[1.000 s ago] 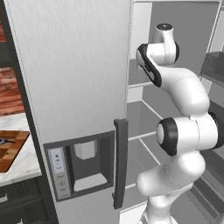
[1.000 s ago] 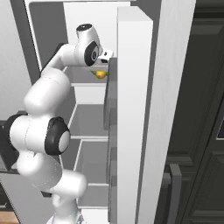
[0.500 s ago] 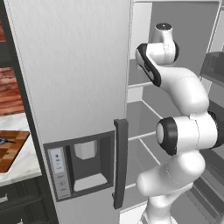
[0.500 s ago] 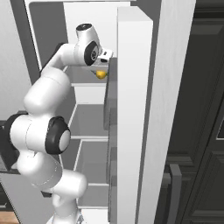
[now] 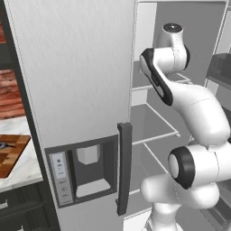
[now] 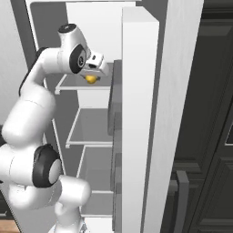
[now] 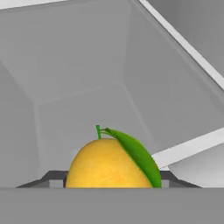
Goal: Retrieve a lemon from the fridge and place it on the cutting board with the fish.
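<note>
The lemon (image 7: 109,164), yellow with a green leaf, sits between my two dark fingertips (image 7: 52,178) at the bottom of the hand view. My gripper (image 6: 93,73) is shut on the lemon (image 6: 91,79), just above an upper grey shelf (image 6: 86,86) inside the fridge (image 5: 81,67). The right fridge door stands open and the arm reaches in past it. Far left, on the counter, lies the checkered cutting board (image 5: 10,155) with the dark end of the fish (image 5: 3,145) at the frame's edge.
The closed left door carries a dark handle (image 5: 124,167) and the dispenser panel (image 5: 85,169). The open door's inner edge (image 6: 139,113) stands close on the right of the hand. Grey shelves (image 5: 153,131) lie below. Dark cabinets (image 6: 205,136) stand further right.
The hand has drawn back towards the left in the right base view, and the lemon has come with it, away from the open door's edge.
</note>
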Controlling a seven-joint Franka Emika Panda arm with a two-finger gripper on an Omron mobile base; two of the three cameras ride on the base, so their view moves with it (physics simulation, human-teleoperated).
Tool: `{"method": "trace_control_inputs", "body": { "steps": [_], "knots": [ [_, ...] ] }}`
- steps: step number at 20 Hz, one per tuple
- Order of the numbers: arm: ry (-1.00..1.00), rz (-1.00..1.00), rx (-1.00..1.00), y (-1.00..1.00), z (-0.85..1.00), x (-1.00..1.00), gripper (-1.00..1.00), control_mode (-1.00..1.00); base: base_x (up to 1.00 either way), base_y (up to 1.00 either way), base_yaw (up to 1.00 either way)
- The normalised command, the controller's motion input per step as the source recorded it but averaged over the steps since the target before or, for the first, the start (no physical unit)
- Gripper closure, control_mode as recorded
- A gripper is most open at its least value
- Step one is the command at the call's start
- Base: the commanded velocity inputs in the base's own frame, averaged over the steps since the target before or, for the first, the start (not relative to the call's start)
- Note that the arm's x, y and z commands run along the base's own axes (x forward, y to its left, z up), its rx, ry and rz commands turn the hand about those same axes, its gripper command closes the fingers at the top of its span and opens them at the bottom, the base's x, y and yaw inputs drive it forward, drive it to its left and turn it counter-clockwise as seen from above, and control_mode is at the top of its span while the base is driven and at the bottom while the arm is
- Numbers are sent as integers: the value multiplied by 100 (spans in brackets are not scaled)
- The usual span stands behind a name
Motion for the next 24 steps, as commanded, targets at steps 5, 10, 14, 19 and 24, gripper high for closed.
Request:
{"method": "trace_control_inputs", "body": {
  "steps": [5,10,14,19,24],
  "knots": [
    [5,-2,4,28,36,-100,100,-100,0,0,0],
    [15,-2,2,4,2,-100,100,-100,0,0,0],
    [4,0,3,-3,0,-100,100,-100,0,0,0],
    [1,0,0,0,-7,-100,100,-100,0,0,0],
    [0,0,0,0,-37,-100,100,-100,0,0,0]
  ]
}}
